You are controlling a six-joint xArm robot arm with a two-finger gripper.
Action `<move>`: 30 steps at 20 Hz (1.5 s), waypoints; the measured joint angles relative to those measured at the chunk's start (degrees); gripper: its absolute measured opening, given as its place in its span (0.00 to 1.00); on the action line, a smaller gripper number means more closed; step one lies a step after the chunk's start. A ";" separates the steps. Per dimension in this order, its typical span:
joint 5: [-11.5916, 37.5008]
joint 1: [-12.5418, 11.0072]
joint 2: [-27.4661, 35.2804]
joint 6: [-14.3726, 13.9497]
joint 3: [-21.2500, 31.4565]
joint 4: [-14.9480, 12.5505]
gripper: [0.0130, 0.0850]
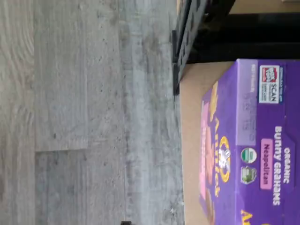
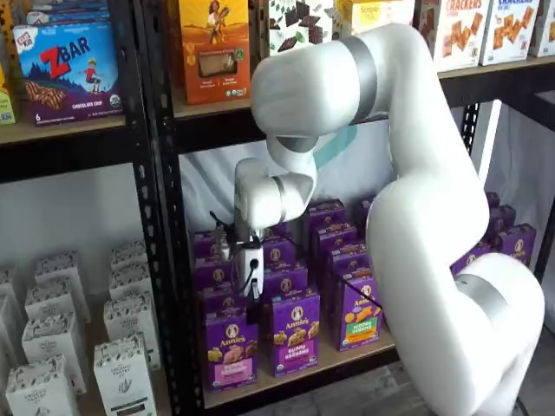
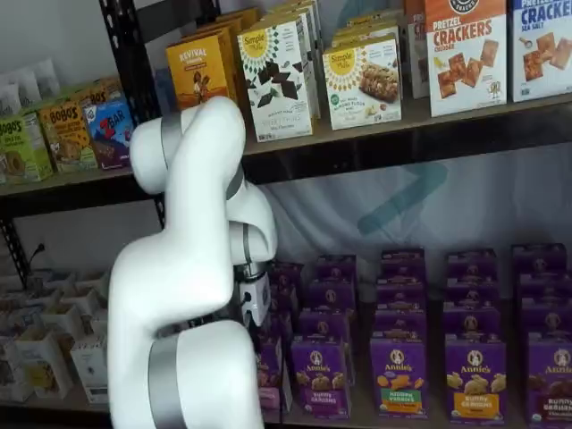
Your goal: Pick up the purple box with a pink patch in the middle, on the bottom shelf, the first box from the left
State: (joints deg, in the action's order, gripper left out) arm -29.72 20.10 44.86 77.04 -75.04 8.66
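The purple box [image 2: 230,347] stands upright at the left end of the front row on the bottom shelf [image 2: 286,379], with a pink band low on its front. The wrist view shows its top and front [image 1: 253,154] on the tan shelf board [image 1: 191,140]. In both shelf views my gripper [image 2: 252,297] hangs close to that box. Its black fingers show only as a dark shape with nothing in them. In a shelf view the arm hides most of the purple box [image 3: 268,371], and the gripper [image 3: 254,320] hangs beside my forearm.
More purple cartons fill the shelf: one with a purple band [image 2: 295,334] is the pink one's neighbour, then one with a green band [image 2: 360,316]. A black perforated post [image 2: 169,260] stands close on the left, with white cartons [image 2: 52,347] beyond it. Grey floor [image 1: 84,117] lies below.
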 joint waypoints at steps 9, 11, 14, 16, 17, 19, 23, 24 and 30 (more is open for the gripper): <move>1.00 -0.25 4.47 0.56 -4.27 0.34 1.00; 0.76 -0.43 5.77 0.23 -5.62 -0.23 1.00; 0.61 -0.62 7.41 -0.39 -7.17 -1.17 1.00; 0.75 -0.72 8.30 -0.66 -7.91 -1.61 1.00; 0.97 -0.79 8.95 -0.65 -8.41 -1.67 1.00; 1.38 -0.86 9.73 -0.57 -8.98 -1.69 1.00; 1.86 -1.03 11.73 -0.38 -10.65 -1.70 1.00; 2.09 -1.04 12.33 -0.52 -11.11 -1.88 1.00; 3.27 -0.89 14.85 0.20 -12.96 -0.97 1.00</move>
State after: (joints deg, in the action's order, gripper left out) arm -26.45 19.22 59.71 77.24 -88.00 7.69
